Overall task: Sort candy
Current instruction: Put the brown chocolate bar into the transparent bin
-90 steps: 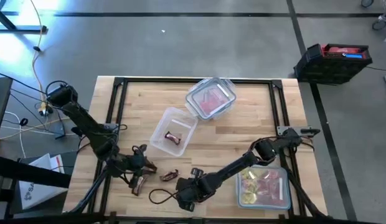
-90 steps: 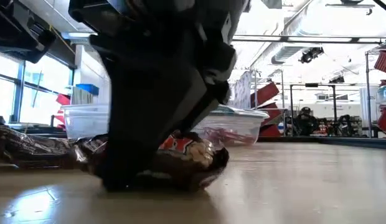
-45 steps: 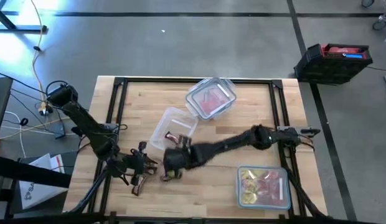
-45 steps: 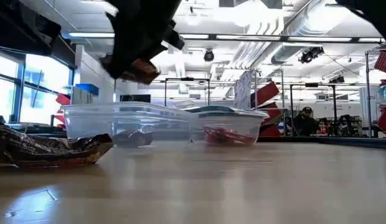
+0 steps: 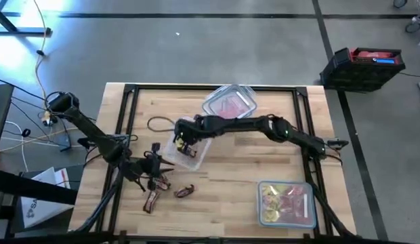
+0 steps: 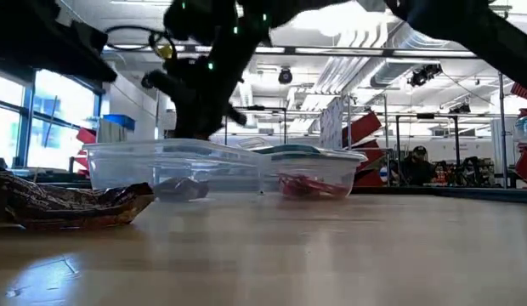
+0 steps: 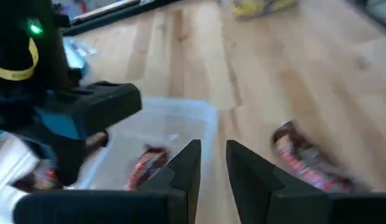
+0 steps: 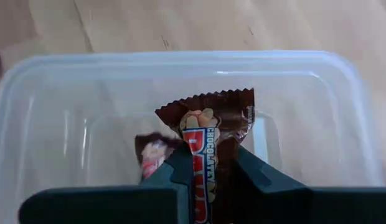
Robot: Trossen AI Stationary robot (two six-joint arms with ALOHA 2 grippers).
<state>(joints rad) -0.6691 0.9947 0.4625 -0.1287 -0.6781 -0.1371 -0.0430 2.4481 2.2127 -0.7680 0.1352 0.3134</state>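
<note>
Your right gripper, at near table edge a second ago, now above clear middle container, pinching brown chocolate bar; release due. Left gripper narrowly spread, empty, near-left; three brown bars remain on table there.

Light is bright and even, coming from overhead; the ceiling fixtures in the low view blow out to white at twelve o'clock. A pale glare lies on the floor at ten o'clock in the high view. The arms in the low view are dark silhouettes. The left wrist view is smeared with motion blur. The bench shines softly.
</note>
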